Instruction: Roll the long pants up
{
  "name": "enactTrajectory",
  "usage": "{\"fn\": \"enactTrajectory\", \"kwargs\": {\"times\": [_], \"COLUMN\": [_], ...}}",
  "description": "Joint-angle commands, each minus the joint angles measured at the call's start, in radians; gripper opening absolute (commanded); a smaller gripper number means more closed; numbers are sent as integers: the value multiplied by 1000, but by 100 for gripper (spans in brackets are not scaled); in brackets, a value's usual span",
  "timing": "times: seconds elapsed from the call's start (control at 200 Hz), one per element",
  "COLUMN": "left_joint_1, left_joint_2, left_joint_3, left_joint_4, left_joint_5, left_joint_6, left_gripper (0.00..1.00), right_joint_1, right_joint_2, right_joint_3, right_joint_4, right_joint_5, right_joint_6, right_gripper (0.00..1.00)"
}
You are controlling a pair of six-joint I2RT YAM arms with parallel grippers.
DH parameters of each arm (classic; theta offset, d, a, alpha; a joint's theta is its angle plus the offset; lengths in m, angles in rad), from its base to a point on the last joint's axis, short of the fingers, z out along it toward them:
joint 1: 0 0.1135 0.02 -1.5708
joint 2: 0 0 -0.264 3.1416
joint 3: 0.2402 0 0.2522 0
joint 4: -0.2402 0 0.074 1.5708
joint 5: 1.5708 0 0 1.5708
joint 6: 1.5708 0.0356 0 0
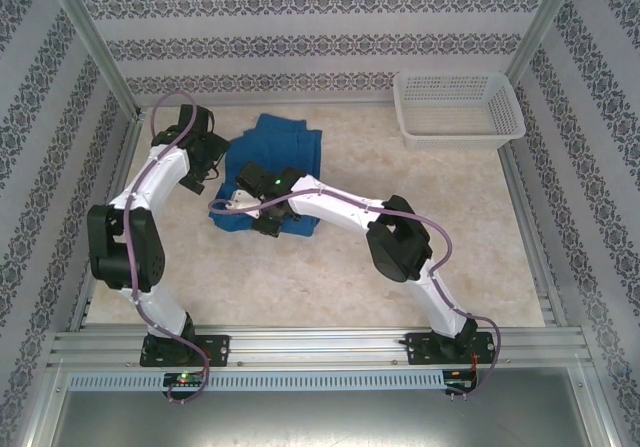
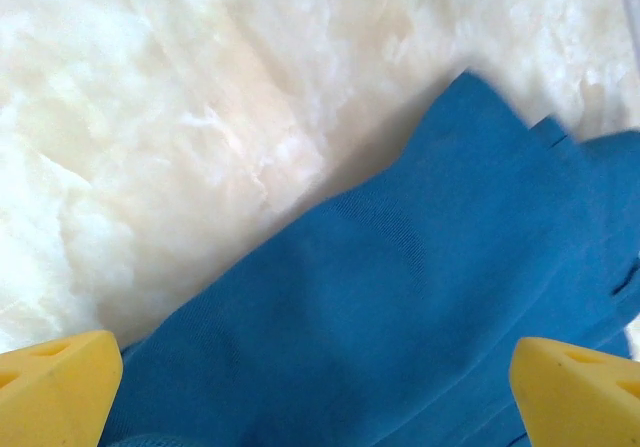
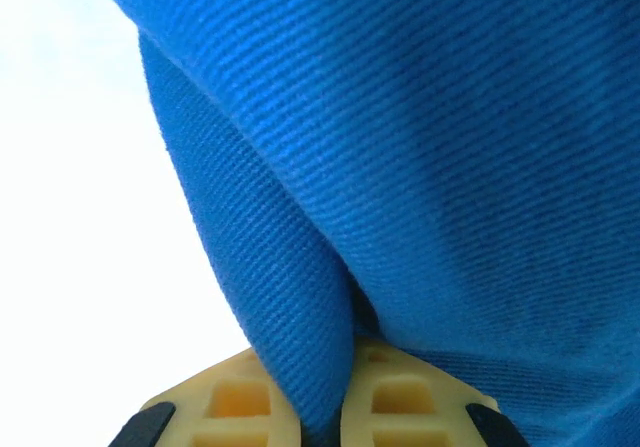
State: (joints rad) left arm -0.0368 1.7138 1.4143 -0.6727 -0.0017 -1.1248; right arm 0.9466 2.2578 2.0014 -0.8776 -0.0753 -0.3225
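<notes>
The long pants (image 1: 288, 142) lie bunched as a royal-blue heap at the back left of the table. My left gripper (image 1: 214, 174) hovers at the heap's left edge. Its yellow fingertips (image 2: 52, 387) stand wide apart and open above the blue cloth (image 2: 400, 297), with nothing between them. My right gripper (image 1: 252, 214) is down at the heap's near edge. In the right wrist view it (image 3: 335, 412) is shut on a fold of the pants (image 3: 450, 147), and the cloth hangs pinched between the two yellow fingers (image 3: 240, 402).
A white mesh basket (image 1: 458, 107) stands at the back right corner. Metal frame posts and rails (image 1: 520, 182) border the pale marbled table (image 1: 330, 277). Open tabletop lies in the middle and to the right.
</notes>
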Motion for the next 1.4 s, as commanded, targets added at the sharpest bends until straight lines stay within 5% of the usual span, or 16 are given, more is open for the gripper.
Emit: {"fn": "enactTrajectory", "kwargs": {"times": [0.0,0.11,0.265,0.315,0.665,0.904,1.114,1.394], "left_joint_1": [14,14,12,11,7,-91,-222,-246], "left_joint_2": [-94,-179,-320,-358,-534,-541,-346,-44], "left_joint_3": [-62,-146,-261,-293,-405,-497,-442,-240], "left_joint_4": [-48,-37,-32,-27,-51,58,177,192], "left_joint_5": [-15,-12,3,13,46,111,102,59], "left_joint_6": [34,26,16,15,-19,-109,-152,-140], "left_gripper": [100,96,15,0,0,0,0,0], "right_joint_1": [0,-13,-67,-86,-226,-268,-260,-262], "right_joint_2": [0,41,145,189,324,391,446,465], "right_joint_3": [130,249,451,528,590,588,583,532], "right_joint_4": [-232,-319,-441,-484,-465,-390,-379,-342], "right_joint_5": [-196,-279,-389,-410,-632,-691,-746,-753], "right_joint_6": [63,72,96,100,183,246,250,251], "right_gripper": [0,0,0,0,0,0,0,0]}}
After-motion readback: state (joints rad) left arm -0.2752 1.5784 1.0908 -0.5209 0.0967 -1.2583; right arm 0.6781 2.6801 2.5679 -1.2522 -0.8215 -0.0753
